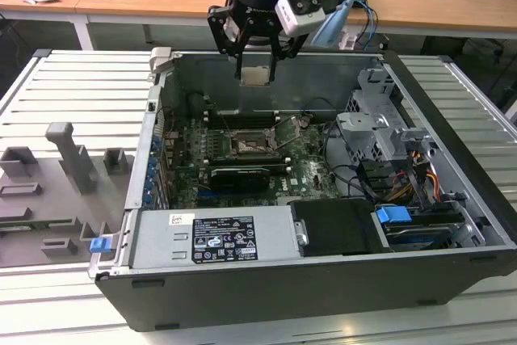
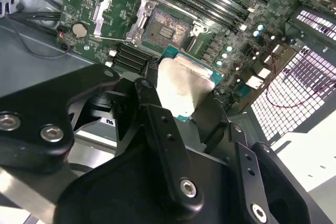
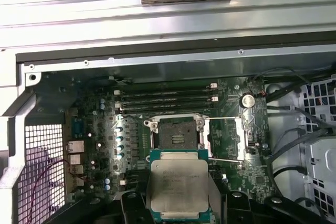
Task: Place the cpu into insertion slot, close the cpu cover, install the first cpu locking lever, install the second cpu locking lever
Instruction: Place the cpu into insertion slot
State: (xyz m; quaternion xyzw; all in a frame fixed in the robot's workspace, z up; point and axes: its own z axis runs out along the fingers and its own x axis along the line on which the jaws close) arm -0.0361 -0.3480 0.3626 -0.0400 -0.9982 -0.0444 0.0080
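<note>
One cpu [image 1: 256, 75] in hand: the gripper [image 1: 256, 78] is clamped on two opposite edges of it, metal face up and level. It hangs at the upper centre of the exterior view, over the open computer case [image 1: 266, 296], touching nothing else. Held flat, probably so that it can go down square.

The insertion slot [image 3: 176, 136] lies bare on the green board [image 3: 105, 145], near the chip in both wrist views. Beside the slot the cpu cover [image 3: 227, 139] is swung open, which leaves the dark socket centre exposed. Chip not yet seated; cover not yet closed.

Hard to make out:
- The cpu's underside is hidden.
- Finger contact on its edges is masked by the black gripper body in the second wrist view.
- A thin rod [image 3: 226, 160] beside the cover is probably a locking lever; which one, I cannot tell.
- Orientation marks on chip and slot are illegible.
</note>
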